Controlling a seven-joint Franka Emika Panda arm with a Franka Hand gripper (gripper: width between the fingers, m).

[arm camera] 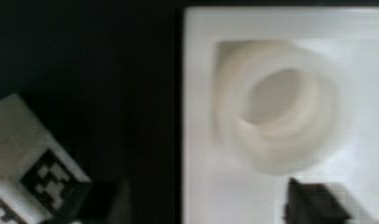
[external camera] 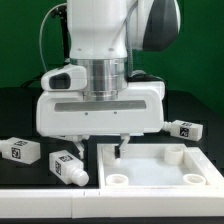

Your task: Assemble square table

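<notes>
Nearest, lower right: square top [external camera: 150,170], four sockets [external camera: 117,180] visible. Three legs: front leg [external camera: 70,167] lower centre, left leg [external camera: 20,150], right leg [external camera: 185,128] farther back. Gripper [external camera: 112,146] over the top's far-left corner; fingers part open. Wrist view: blurred corner socket [arm camera: 275,100], probably the fourth.

Behind it all stands a flat, bright green backdrop wall [external camera: 20,40], plain and uniform, filling the upper part of the exterior view. Below it stretches a matte black counter [external camera: 18,112], dark enough to swallow most shadows; the wrist view shows the same blackness close up. Along the near edge runs a plain white ledge [external camera: 40,208]. The light is soft and even across the green.
</notes>
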